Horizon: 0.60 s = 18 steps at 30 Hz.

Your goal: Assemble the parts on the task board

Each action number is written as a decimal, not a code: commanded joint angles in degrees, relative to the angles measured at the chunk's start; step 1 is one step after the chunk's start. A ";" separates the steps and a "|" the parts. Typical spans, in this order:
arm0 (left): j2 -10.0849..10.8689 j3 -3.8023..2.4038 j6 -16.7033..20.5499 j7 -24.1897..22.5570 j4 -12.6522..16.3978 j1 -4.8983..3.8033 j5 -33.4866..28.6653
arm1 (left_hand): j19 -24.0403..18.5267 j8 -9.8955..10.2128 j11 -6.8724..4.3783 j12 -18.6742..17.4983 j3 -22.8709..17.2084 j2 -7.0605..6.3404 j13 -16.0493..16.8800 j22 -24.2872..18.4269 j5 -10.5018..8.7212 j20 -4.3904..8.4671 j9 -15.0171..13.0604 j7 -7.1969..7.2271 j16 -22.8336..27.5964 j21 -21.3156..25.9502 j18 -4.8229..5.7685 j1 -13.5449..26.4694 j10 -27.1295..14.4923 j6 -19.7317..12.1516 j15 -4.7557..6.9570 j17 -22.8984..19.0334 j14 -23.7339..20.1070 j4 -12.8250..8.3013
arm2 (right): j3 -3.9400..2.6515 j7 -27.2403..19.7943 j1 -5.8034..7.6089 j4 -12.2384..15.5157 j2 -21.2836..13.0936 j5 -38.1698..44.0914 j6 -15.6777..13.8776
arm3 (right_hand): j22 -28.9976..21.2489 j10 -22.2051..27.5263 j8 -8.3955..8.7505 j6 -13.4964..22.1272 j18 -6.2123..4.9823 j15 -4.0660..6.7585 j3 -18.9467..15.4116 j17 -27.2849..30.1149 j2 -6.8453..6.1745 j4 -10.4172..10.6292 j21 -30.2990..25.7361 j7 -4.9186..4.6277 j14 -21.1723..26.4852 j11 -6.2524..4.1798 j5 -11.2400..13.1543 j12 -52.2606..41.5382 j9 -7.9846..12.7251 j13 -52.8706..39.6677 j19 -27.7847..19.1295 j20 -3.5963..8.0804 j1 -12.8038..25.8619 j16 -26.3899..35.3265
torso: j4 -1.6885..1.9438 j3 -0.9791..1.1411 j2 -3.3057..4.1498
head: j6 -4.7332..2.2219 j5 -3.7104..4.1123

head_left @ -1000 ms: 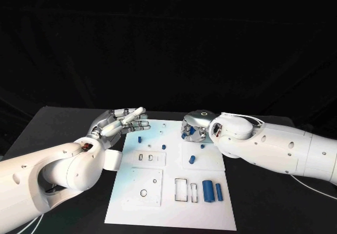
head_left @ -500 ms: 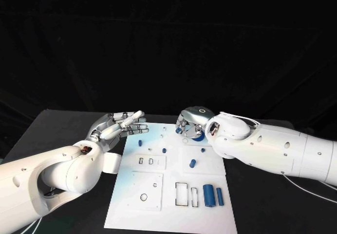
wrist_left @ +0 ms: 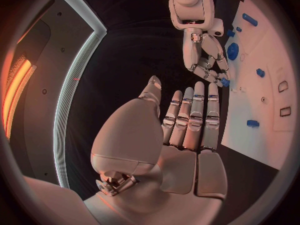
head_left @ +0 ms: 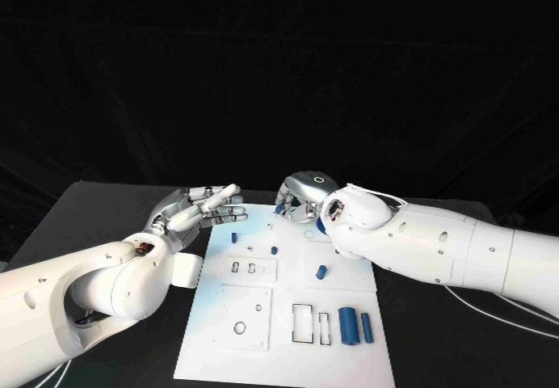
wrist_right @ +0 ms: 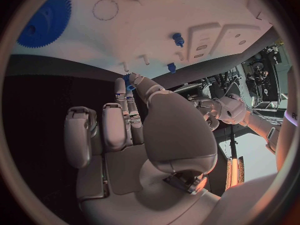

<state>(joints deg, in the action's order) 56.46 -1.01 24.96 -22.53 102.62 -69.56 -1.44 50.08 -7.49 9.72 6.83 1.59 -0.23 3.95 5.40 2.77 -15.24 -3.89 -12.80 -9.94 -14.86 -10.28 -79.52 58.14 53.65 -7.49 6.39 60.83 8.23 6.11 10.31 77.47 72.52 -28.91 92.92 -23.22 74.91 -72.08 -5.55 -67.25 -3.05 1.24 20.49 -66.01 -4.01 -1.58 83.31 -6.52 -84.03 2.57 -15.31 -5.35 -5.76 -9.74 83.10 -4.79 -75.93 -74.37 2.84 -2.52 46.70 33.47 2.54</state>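
R hand (head_left: 305, 196) is hovering over the board's (head_left: 350, 352) far edge, pinching a small blue part (wrist_right: 129, 81) between thumb and a fingertip; R wrist view is showing that pinch, head view is too. R wrist view is also showing a blue gear (wrist_right: 45, 19) on the board, beyond the fingers. L hand (head_left: 198, 208) is sitting just off the board's far L corner, fingers straight and side by side, holding nothing; L wrist view is showing R hand across from it, fingers pointing down at the board. Black table (head_left: 94, 212), black backdrop. Head view: 2 blue cylinders (head_left: 346, 324) lying near R arm's side, a few smaller blue parts mid-board.
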 commanded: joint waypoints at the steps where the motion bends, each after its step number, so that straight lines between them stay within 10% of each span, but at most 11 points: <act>1: -0.17 -0.05 -1.26 -0.14 0.01 -0.11 0.09 | 0.39 0.34 0.43 -0.35 0.23 0.41 -0.05 -0.07 0.17 -0.09 0.08 -0.34 0.32 -0.26 -0.35 -0.08 -0.14 0.02 -0.09 0.06 0.48 -0.08 | 0.01 0.03 -0.21 -0.81 0.62 -0.11 -0.39 | 4.19 -0.15 -0.68 -1.00 0.62 0.40 0.24 -0.03 0.24 0.13 0.18 0.46 -2.08 0.12 -0.17 -0.04 -1.61 0.09 0.36 0.12 0.28 -0.26 | 0.21 -0.06 0.09 | 0.03 -0.13; 18: -0.29 -0.05 -1.44 -0.06 -0.05 -0.14 0.09 | 0.39 0.38 0.44 -0.40 0.23 0.44 -0.05 -0.10 0.17 -0.08 0.08 -0.35 0.38 -0.24 -0.34 -0.14 -0.14 0.01 -0.11 0.07 0.48 -0.14 | 0.05 0.17 -0.74 -4.25 3.02 -0.42 1.50 | 4.16 -0.10 -0.62 -0.90 0.61 0.37 0.26 -0.01 0.23 0.23 0.16 0.41 -2.07 0.15 -0.13 0.03 -1.65 0.09 0.33 0.12 0.38 -0.27 | 0.11 -0.12 0.16 | 0.30 -0.42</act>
<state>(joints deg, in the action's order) 56.31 -1.01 24.73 -22.38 102.49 -69.59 -1.44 50.07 -7.50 9.72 6.63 1.59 -0.23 3.95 5.36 2.77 -15.24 -3.89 -12.79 -9.94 -14.86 -10.28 -79.52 58.14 53.65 -7.49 6.38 60.83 8.23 6.14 10.31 76.79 68.46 -26.00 92.34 -23.00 74.95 -72.07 -5.55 -67.37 -3.05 1.24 20.48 -66.00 -3.87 -1.58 83.31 -6.61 -84.02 2.57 -15.26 -5.35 -5.76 -9.74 83.10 -4.79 -75.77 -74.35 2.97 -2.63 46.85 33.73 2.12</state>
